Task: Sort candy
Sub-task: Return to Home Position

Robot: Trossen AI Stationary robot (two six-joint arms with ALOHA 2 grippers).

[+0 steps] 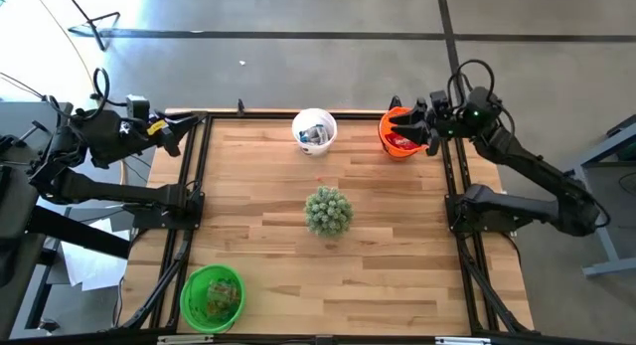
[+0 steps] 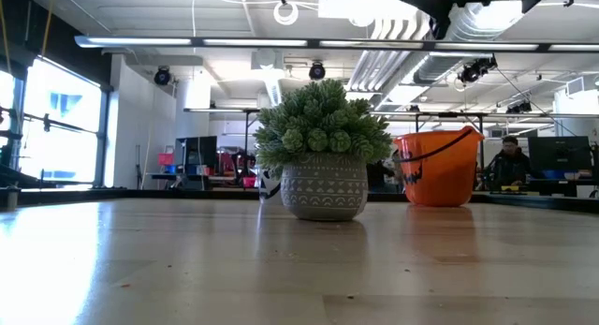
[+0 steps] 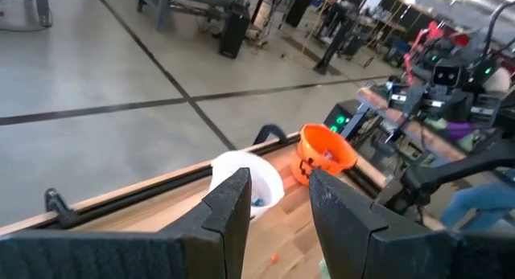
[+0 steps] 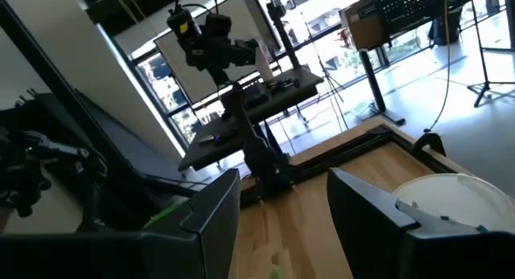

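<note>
Candy lies sorted in three buckets: light blue wrappers (image 1: 316, 135) in the white bucket (image 1: 315, 117), red packets (image 1: 403, 141) in the orange bucket (image 1: 389, 144), and small pieces (image 1: 221, 297) in the green bucket (image 1: 193, 303). One tiny orange piece (image 3: 273, 257) lies on the table near the white bucket. My right gripper (image 1: 428, 134) hangs open, high over the orange bucket, with nothing between its fingers (image 4: 283, 186). My left gripper (image 1: 167, 129) waits open at the table's far left corner, with nothing between its fingers (image 3: 279, 182).
A green spiky plant in a patterned grey pot (image 1: 328, 210) stands at the table's middle. The white and orange buckets stand along the far edge, the green one at the near left corner. Black frame rails (image 1: 196, 186) run along both sides. A person (image 2: 510, 161) sits far behind the table.
</note>
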